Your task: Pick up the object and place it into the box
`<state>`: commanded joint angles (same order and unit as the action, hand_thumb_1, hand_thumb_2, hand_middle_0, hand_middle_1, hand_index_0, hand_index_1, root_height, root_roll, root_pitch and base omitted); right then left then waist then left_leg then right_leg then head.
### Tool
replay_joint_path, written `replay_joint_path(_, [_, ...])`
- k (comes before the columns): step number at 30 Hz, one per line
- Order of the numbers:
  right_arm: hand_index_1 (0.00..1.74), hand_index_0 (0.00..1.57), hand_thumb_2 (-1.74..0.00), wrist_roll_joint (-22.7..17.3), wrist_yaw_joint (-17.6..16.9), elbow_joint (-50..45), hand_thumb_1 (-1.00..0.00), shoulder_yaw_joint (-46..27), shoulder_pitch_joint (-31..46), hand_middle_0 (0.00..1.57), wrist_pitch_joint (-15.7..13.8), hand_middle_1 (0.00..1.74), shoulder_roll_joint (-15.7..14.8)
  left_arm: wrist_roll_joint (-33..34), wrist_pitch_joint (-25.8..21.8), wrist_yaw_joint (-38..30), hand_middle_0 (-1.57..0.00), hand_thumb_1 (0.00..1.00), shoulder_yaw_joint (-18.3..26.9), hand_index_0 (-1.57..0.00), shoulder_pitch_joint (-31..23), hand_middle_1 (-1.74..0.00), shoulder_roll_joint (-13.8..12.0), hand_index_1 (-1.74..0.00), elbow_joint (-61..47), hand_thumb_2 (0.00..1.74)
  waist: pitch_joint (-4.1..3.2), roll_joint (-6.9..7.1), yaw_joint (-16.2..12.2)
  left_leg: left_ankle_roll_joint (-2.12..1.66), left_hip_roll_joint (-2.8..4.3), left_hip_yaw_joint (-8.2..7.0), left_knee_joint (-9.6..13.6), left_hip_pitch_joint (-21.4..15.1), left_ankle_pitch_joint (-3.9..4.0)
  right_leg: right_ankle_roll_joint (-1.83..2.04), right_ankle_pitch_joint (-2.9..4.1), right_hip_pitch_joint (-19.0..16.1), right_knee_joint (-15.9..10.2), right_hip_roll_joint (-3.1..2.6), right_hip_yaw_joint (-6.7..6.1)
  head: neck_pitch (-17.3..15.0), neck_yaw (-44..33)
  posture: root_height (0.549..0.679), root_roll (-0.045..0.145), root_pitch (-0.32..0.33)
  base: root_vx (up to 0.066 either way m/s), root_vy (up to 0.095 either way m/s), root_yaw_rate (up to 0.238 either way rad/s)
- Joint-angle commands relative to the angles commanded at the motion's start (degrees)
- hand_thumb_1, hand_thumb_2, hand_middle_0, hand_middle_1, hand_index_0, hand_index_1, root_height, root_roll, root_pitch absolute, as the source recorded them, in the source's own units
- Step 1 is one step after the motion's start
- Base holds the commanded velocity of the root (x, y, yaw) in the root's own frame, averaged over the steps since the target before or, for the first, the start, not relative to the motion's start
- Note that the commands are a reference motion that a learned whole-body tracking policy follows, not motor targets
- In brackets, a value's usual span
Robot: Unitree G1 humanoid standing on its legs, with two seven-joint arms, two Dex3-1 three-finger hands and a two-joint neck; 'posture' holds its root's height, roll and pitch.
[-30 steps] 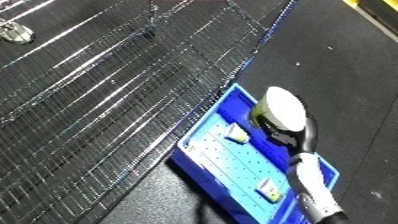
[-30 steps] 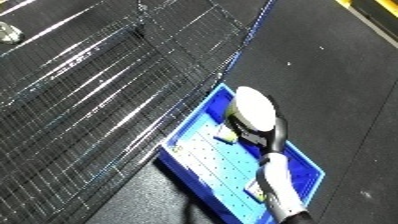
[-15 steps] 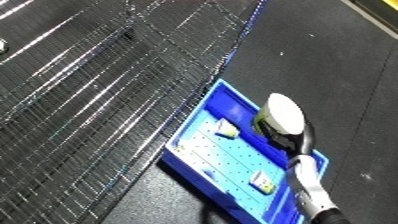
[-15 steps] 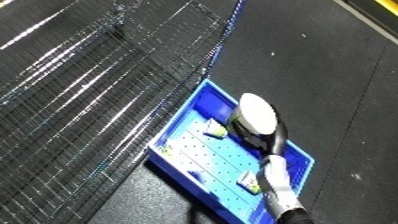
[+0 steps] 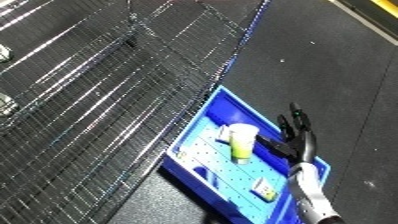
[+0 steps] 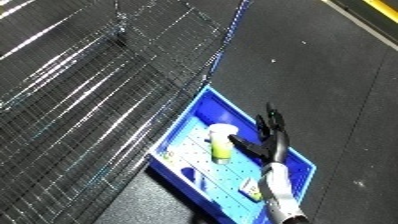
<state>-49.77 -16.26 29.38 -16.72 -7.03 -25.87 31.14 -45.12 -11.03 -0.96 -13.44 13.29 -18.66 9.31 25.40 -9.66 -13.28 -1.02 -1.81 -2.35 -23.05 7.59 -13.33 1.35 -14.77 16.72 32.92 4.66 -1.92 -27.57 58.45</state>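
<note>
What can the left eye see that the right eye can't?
Only the left eye view shows two shoes at the far left edge of the wire rack. Both eye views show the forearm's end near the bottom edge. Both show the blue bin, a yellow-green bottle standing inside it, and the right hand open over the bin.

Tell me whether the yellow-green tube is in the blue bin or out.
In: the yellow-green tube stands on the blue bin's perforated floor, inside its walls.

The right forearm was cut off by the lower edge. A small item in the bin was too blurred to identify.
</note>
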Motion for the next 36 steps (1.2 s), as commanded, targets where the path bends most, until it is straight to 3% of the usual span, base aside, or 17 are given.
replay_joint_path(5, [0.00,0.00,0.00,-0.02,0.71,-0.39,0.00,-0.06,0.14,0.00,0.69,0.00,-0.21,-0.21,-0.06,0.00,-1.57,1.00,-0.04,-1.57,-0.15,-1.74,0.01,-1.74,-0.09,1.74,0.16,-0.03,0.02,-0.04,-0.01,0.03,0.01,0.15,0.20,-0.03,0.04,0.15,0.07,0.01,-0.07,-0.48,-1.13,0.665,0.093,0.018,-0.012,0.003,0.004])
replay_joint_path(13, [0.00,0.00,0.00,1.28,5.42,-3.59,0.00,1.24,0.83,0.00,1.29,0.00,-0.87,-0.49,-0.33,0.12,-1.57,1.00,0.39,-1.57,-0.99,-1.74,0.11,-1.74,-0.37,1.74,0.38,0.40,0.52,-0.17,0.11,0.43,0.60,0.19,0.89,-0.24,-0.04,-0.11,-0.01,-0.25,0.10,-2.05,-4.27,0.665,0.092,0.016,-0.010,-0.004,0.029])
replay_joint_path(14, [0.00,0.00,0.00,2.46,6.24,-4.95,0.00,1.96,0.97,0.00,1.44,0.00,-1.09,-0.38,-0.28,0.10,-1.57,1.00,0.50,-1.57,-1.12,-1.74,0.21,-1.74,-0.55,1.74,0.43,0.58,0.68,-0.20,0.14,0.61,0.75,0.22,1.07,-0.28,-0.12,-0.18,0.00,-0.27,0.18,-2.54,-8.33,0.665,0.091,0.016,-0.013,-0.032,0.124])
replay_joint_path(25, [0.00,0.00,0.00,15.13,9.60,-20.18,0.00,9.85,0.35,0.00,4.36,0.00,-4.56,1.34,-0.53,-1.30,-1.57,1.00,1.87,-1.57,-1.11,-1.74,1.13,-1.74,-0.86,1.74,0.51,3.41,3.52,-0.30,0.79,3.12,2.42,0.88,2.99,-0.41,-0.48,-0.76,-0.43,-0.77,0.95,-3.77,-24.29,0.664,0.086,0.016,-0.014,-0.050,0.117])
replay_joint_path(32, [0.00,0.00,0.00,19.00,11.67,-25.39,0.00,12.77,-0.56,0.00,7.07,0.00,-5.51,1.97,-0.27,-1.49,-1.57,1.00,2.67,-1.57,-1.37,-1.74,1.15,-1.74,-0.80,1.74,0.48,4.88,5.19,-0.55,1.18,4.00,1.88,1.37,3.13,-0.53,-0.36,-1.45,-0.91,-0.61,1.73,-4.32,-28.85,0.665,0.083,0.010,0.000,-0.049,0.075])
replay_joint_path(33, [0.00,0.00,0.00,19.53,12.37,-25.99,0.00,13.50,-1.00,0.00,7.51,0.00,-5.79,2.21,0.05,-1.20,-1.57,1.00,2.96,-1.57,-1.37,-1.74,1.20,-1.74,-0.86,1.74,0.49,5.29,5.78,-0.55,1.32,4.36,1.44,1.55,3.05,-0.63,-0.54,-1.78,-0.67,-0.55,2.07,-4.62,-33.06,0.665,0.082,0.005,0.039,-0.142,0.278])
replay_joint_path(36, [0.00,0.00,0.00,21.66,14.86,-28.11,0.00,16.60,-2.84,0.00,9.22,0.00,-7.33,3.22,1.57,-0.17,-1.57,1.00,4.05,-1.57,-1.51,-1.74,0.95,-1.74,-1.25,1.74,0.52,7.12,8.19,-0.57,1.99,5.67,-0.38,2.24,2.64,-1.07,-1.18,-3.00,0.26,-0.59,3.19,-4.93,-35.52,0.663,0.075,-0.015,0.058,-0.191,0.333])
